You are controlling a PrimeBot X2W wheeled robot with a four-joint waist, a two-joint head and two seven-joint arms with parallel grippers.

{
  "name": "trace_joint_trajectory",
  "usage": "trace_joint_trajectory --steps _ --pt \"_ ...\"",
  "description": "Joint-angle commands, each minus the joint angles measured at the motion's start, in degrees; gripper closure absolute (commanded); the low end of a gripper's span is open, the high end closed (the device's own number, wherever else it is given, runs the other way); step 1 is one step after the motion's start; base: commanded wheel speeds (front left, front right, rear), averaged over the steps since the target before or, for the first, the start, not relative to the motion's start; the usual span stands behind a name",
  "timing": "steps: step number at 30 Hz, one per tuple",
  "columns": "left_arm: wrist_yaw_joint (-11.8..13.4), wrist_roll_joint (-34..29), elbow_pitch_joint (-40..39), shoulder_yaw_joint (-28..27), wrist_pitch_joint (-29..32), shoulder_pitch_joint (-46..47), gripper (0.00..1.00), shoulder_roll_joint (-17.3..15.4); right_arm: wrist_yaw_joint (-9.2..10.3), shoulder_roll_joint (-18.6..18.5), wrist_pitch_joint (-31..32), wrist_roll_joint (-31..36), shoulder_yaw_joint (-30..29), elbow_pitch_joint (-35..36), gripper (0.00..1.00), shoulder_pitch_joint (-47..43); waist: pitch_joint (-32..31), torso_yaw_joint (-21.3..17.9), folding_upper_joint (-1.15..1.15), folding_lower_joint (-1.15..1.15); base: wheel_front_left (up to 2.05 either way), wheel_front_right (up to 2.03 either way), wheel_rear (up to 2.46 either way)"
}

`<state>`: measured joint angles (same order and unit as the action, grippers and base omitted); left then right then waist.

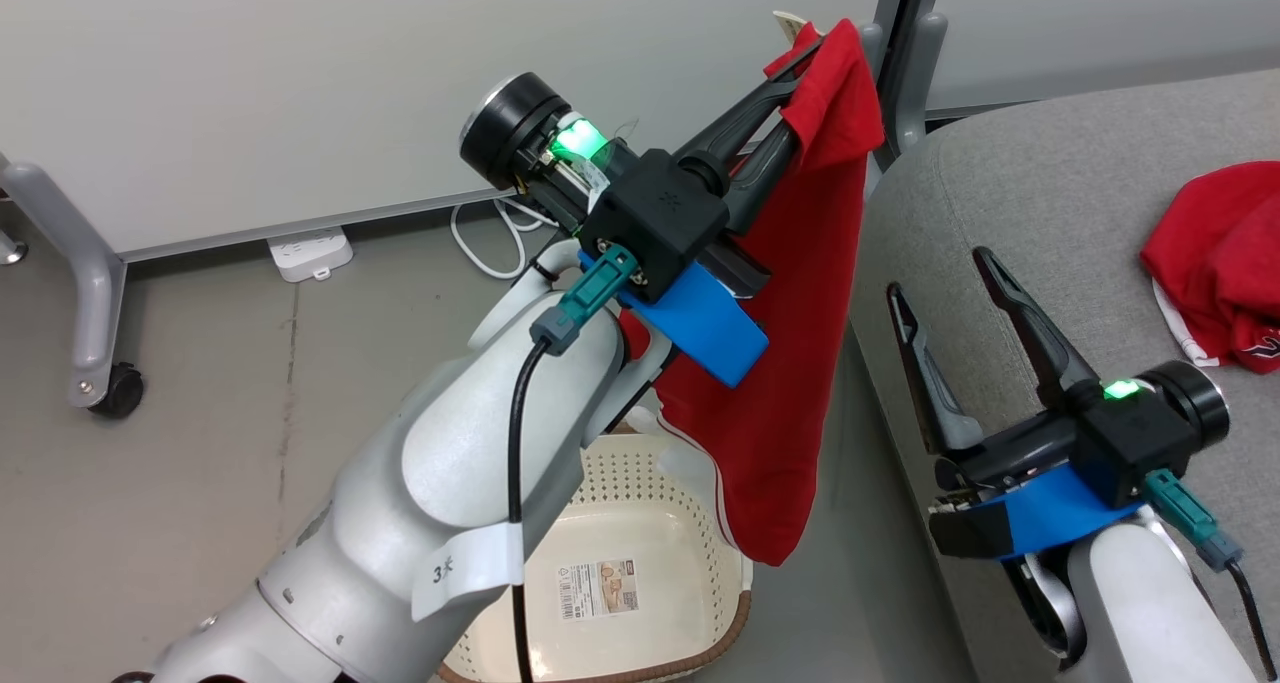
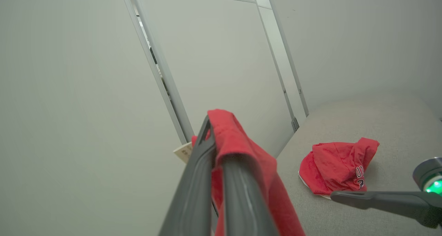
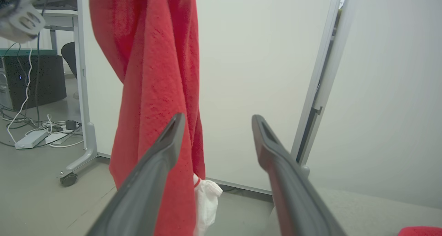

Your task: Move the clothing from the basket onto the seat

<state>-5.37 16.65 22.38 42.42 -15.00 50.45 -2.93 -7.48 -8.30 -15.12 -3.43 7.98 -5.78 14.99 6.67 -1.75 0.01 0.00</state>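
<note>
Clothing (image 1: 800,293), bright red, hangs limp from the left claw (image 1: 797,63) clamped on it; right claw (image 1: 937,273) gapes.

Pale grey-white partition panels (image 1: 300,93) on grey metal legs (image 1: 100,303), black caster wheel (image 1: 118,391) at foot. Smooth grey floor (image 1: 200,483). White power strip (image 1: 311,253) against panel base, white looped cable (image 1: 512,221) just beside. Even, soft light.

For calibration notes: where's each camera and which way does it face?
Head view: looks down at basket, seat; left gripper, right gripper show.
Left wrist view: along shut fingers clamping red garment, toward wall panel.
Right wrist view: between open fingers, toward the red garment.
Head and left wrist views share red jersey on seat.
</note>
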Motion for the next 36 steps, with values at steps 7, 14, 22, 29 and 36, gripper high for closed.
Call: trace_joint_trajectory --steps 7,14,22,29,36 --pt "0.0 0.0 0.0 -0.4 -0.3 -0.4 1.0 0.1 -0.02 -2.4 0.0 -0.6 7.4 0.6 0.0 6.0 1.2 0.1 -0.01 0.0 0.0 0.0 0.0" --pt "0.4 0.7 -1.0 0.9 -0.3 0.6 1.0 0.1 -0.02 -2.2 0.0 -0.1 10.4 -3.2 0.0 11.1 2.2 0.8 -0.01 0.0 0.0 0.0 0.0" --pt "0.9 1.5 -1.9 2.5 -0.3 1.6 1.0 0.1 -0.03 -1.3 0.0 0.1 11.6 -13.1 0.0 14.9 2.9 1.7 -0.01 0.0 0.0 0.0 0.0" --pt "1.3 1.8 -2.0 3.4 -0.3 2.0 1.0 0.1 -0.02 -0.4 0.0 -1.2 13.1 -18.8 1.0 16.5 3.3 1.9 -0.01 0.0 0.0 0.0 0.0" --pt "1.3 2.0 -1.4 3.3 -0.3 2.2 1.0 0.1 -0.02 -0.2 0.0 -1.6 13.2 -19.0 1.0 17.0 3.4 1.8 -0.01 0.0 0.0 0.0 0.0"
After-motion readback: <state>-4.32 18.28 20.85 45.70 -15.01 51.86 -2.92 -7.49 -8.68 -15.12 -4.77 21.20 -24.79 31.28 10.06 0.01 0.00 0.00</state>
